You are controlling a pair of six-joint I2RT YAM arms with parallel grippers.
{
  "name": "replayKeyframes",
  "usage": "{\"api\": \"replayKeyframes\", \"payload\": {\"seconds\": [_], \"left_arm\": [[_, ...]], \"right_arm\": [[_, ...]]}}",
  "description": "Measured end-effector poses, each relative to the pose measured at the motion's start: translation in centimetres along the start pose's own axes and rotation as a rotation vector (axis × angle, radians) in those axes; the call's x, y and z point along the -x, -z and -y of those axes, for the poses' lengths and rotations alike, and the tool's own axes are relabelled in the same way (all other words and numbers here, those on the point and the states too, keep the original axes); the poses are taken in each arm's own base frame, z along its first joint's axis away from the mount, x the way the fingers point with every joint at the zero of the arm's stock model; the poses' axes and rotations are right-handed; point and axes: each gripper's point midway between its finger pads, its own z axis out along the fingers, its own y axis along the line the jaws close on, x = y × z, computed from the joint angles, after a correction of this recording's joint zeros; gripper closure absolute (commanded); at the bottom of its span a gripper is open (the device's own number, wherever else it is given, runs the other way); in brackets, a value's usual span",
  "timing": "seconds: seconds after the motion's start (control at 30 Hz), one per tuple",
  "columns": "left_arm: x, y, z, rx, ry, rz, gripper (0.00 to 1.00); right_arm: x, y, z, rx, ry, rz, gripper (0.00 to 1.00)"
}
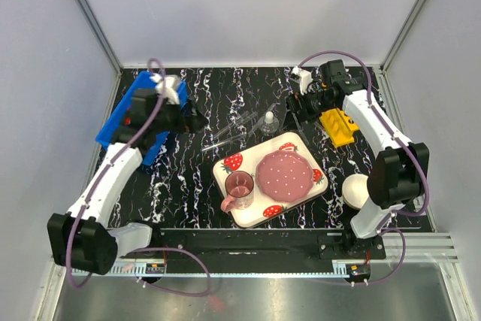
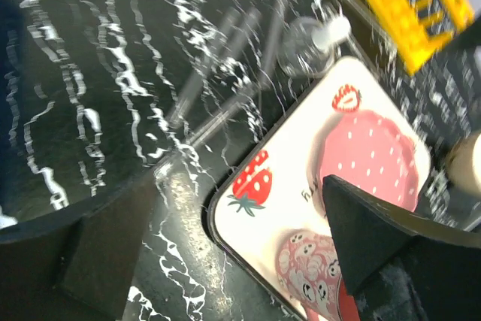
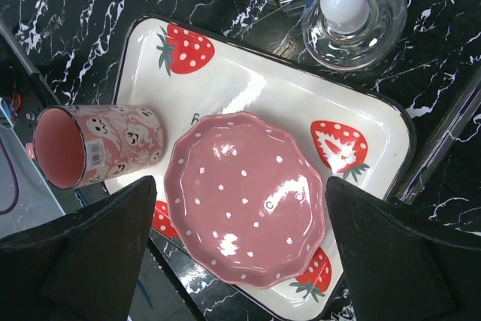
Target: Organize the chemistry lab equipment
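Thin clear glass tubes (image 1: 229, 134) lie on the black marbled table between the two arms, blurred in the left wrist view as tubes (image 2: 225, 73). Just right of them stands a small clear flask (image 1: 269, 122) with a white dome on top, seen too as flask (image 2: 310, 37) and flask (image 3: 353, 11). The yellow holed rack (image 1: 337, 126) sits at the right, under the right forearm. My left gripper (image 1: 197, 121) hangs open left of the tubes and holds nothing. My right gripper (image 1: 294, 106) is open too, its fingers (image 3: 98, 246) framing the pink plate (image 3: 244, 197).
A strawberry-print tray (image 1: 225, 174) with a pink plate and a pink cup (image 1: 239, 186) fills the near middle. A blue bin (image 1: 120, 118) lies under the left arm at the far left. A white bowl (image 1: 356, 189) stands near the right arm's base.
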Motion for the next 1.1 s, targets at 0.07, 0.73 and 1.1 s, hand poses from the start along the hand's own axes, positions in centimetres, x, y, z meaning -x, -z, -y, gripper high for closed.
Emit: {"api": "replayKeyframes", "payload": {"seconds": [0.07,0.73,1.1], "left_arm": [[-1.4,-1.0,2.4,-0.021,-0.091,-0.045,0.01],[-7.2,-18.6,12.4,-0.058,-0.356,-0.309,0.01],[-11.3,-24.7,11.8,-0.028,-0.37,-0.409,0.01]], "right_arm": [[0.0,-0.1,0.0,0.0,-0.006,0.001,0.0],[-3.4,7.0,2.2,-0.121,-0.05,0.203,0.0],[-5.3,6.7,2.3,-0.067,-0.098,0.234,0.0]]}}
